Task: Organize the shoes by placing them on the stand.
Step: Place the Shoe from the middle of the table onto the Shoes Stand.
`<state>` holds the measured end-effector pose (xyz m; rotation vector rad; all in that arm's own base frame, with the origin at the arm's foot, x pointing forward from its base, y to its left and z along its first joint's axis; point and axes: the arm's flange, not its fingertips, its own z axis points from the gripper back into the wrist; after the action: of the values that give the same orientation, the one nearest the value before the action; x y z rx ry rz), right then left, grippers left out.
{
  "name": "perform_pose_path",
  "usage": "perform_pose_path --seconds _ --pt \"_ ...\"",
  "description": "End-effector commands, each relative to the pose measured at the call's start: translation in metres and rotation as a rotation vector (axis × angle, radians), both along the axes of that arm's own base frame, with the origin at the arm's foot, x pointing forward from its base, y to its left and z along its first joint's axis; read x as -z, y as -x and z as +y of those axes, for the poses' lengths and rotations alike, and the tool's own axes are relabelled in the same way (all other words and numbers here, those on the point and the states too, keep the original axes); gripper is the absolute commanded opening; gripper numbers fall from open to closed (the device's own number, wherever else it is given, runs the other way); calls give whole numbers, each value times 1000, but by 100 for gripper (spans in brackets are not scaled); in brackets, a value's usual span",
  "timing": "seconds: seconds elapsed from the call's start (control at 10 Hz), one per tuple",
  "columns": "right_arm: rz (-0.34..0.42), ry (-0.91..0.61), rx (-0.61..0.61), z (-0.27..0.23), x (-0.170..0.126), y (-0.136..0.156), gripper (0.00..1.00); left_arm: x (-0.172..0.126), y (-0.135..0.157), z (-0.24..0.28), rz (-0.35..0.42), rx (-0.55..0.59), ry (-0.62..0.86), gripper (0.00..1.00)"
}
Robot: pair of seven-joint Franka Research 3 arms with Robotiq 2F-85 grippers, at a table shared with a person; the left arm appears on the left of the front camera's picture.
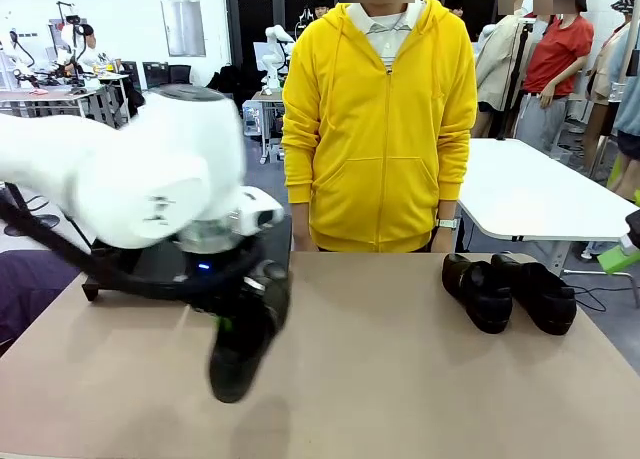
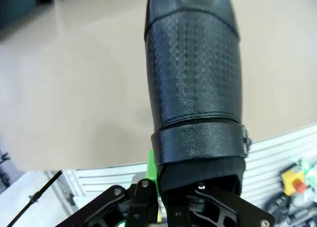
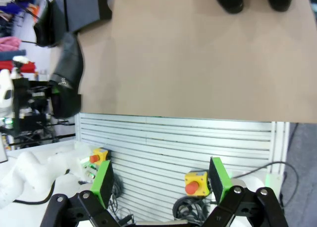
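Closest to me, the left gripper point(image 1: 255, 291) is clamped tight around one shoe point(image 1: 238, 357), which hangs over the worktop point(image 1: 400, 379) just in front of the stand point(image 1: 150, 267). Another two shoes point(image 1: 478, 291) sit far right. The right gripper point(image 3: 162, 180) is spread wide and empty. I'd judge most of the job is left.

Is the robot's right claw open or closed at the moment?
Open. In the right wrist view, the right claw has its two green pads standing wide apart, with nothing held between them.

Front across, wrists over shared table point(image 1: 400, 379)
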<state>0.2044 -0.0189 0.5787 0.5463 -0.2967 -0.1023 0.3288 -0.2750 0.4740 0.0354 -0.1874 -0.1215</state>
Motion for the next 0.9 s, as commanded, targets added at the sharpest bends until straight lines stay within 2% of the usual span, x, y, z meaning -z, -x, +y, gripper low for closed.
perform_pose_path --seconds 0.0,0.1,0.2,0.4,0.5,0.6,0.8 --pt "-7 -13 -9 -2 -2 1 100 -15 20 83 -79 -90 17 0" --pt "-7 -13 -9 -2 -2 1 100 -18 30 123 -124 -149 29 0" --pt "-7 -13 -9 -2 -2 1 100 -21 47 158 -156 -116 78 0" --pt "-7 -13 -9 -2 -2 1 100 -25 67 191 -179 -83 146 0" --pt "-7 -13 -9 -2 -2 1 100 -25 68 194 -165 -151 195 0" --pt "-7 -13 -9 -2 -2 1 100 -52 37 177 -168 -134 90 0" --pt "-7 -13 -9 -2 -2 1 100 -52 37 177 -168 -134 90 0"
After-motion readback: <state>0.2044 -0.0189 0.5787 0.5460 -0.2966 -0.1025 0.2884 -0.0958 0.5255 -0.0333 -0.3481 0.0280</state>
